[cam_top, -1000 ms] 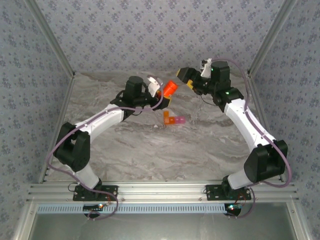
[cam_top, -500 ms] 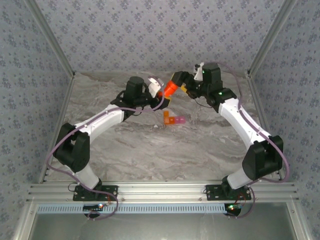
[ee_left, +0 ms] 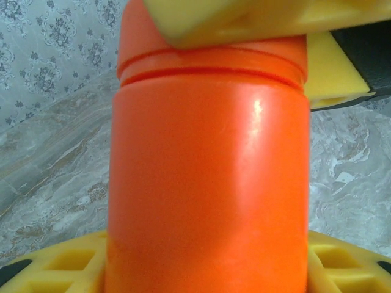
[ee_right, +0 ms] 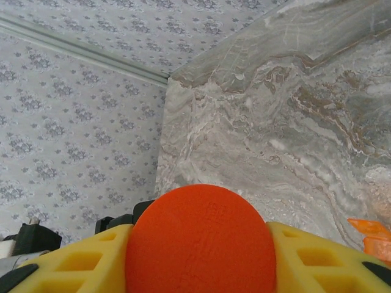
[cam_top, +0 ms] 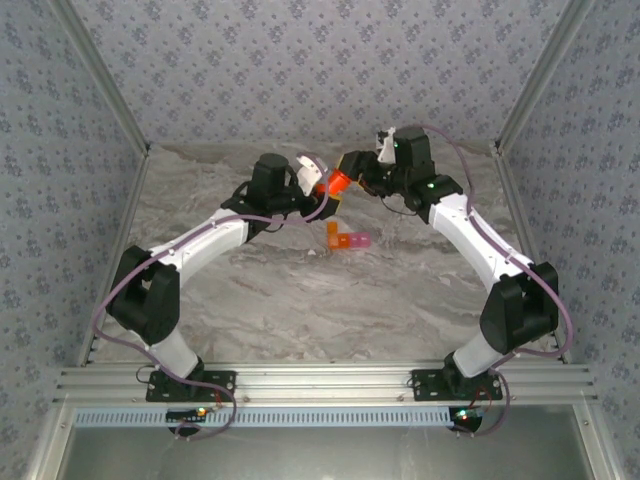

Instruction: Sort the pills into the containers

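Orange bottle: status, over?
Left gripper holds orange bottle. Right gripper part open around its cap. Pill box on table, untouched. Nothing in the way.

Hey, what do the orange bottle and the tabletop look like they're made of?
The orange bottle looks like plastic, smooth and glossy: a bright highlight on its side, a moulded seam below the cap. The tabletop looks like marble, grey with brown veining; real stone or printed laminate, I cannot tell.

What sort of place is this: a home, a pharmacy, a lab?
Most likely a staged robot test cell: a marble-look tabletop boxed in by floral-patterned wall panels on aluminium framing, with the left arm and right arm bolted at its near edge.
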Robot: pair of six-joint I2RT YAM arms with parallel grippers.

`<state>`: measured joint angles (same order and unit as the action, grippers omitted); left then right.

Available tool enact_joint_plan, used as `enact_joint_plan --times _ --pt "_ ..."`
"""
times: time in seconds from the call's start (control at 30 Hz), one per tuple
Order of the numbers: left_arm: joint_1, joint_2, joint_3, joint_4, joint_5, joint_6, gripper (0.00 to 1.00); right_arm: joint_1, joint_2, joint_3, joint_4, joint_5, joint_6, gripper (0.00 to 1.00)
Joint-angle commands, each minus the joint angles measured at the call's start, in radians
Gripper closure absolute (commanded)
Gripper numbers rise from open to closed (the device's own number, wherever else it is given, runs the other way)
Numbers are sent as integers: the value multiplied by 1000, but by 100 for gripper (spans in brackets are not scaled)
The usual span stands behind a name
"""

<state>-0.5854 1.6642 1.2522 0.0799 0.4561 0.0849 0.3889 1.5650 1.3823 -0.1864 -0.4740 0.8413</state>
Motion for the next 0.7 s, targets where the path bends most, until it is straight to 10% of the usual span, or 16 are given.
enact_joint_plan --times 0.0,0.43,0.67 --pt "-5 -30 13 53 51 -20 100 -12 -21 -30 111 -89 -71 51" --pt "45 -35 -22 200 216 -214 100 -76 -67 -213 517 -294 -49 44" --pt "44 -43 -15 120 168 -139 100 -109 -111 -146 398 -293 -92 9"
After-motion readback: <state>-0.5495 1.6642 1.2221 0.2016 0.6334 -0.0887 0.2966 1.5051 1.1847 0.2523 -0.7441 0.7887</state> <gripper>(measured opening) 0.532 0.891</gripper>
